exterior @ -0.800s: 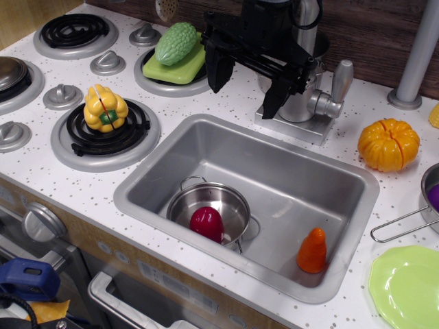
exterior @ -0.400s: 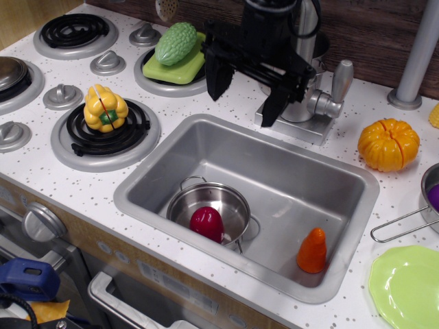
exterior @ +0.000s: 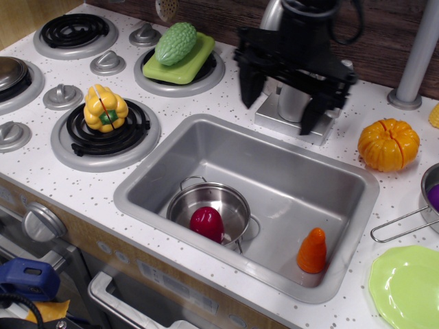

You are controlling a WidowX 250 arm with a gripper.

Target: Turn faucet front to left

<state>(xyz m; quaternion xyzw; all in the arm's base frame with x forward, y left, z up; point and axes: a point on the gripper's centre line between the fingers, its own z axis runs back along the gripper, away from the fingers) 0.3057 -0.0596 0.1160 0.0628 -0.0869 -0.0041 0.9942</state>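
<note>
The silver metal toy faucet (exterior: 293,103), with a cylindrical body on a square base plate, stands on the white speckled worktop (exterior: 82,181) behind the steel sink basin (exterior: 274,171). The black robot gripper (exterior: 282,101) hangs over it, jaws spread apart, one either side of the faucet's body, which sits between them.

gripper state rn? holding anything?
gripper: open, fingers spread to either side of the faucet body, not closed on it. Contact cannot be told.
</note>
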